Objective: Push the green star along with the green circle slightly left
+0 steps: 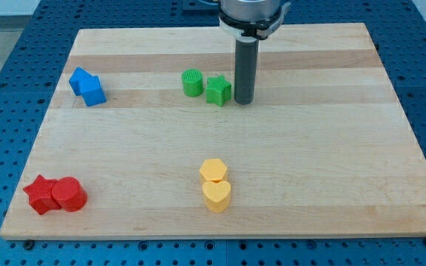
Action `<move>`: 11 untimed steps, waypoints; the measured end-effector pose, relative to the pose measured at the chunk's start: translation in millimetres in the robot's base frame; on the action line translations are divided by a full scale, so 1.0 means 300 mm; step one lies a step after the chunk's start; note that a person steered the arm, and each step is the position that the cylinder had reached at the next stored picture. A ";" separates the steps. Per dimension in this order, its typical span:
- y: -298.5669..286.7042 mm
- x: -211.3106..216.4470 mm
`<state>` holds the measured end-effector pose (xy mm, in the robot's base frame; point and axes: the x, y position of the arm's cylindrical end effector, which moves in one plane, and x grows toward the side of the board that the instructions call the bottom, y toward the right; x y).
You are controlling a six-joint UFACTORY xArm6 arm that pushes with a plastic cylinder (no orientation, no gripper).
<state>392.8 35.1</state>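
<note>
Two green blocks paired near board's top centre: green circle left, green star just apart on right; pair's axis left-right. My tip just right of star. No gripper fitted; nothing held.

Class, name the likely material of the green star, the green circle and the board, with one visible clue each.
Green star and green circle: probably matte plastic; ribbed sides suggest 3D printing. Board: light wood, grain and plank seams visible. My tip stands just right of the star.
</note>
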 end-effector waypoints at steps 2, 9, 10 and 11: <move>0.032 0.023; -0.181 -0.209; -0.250 -0.211; -0.291 -0.205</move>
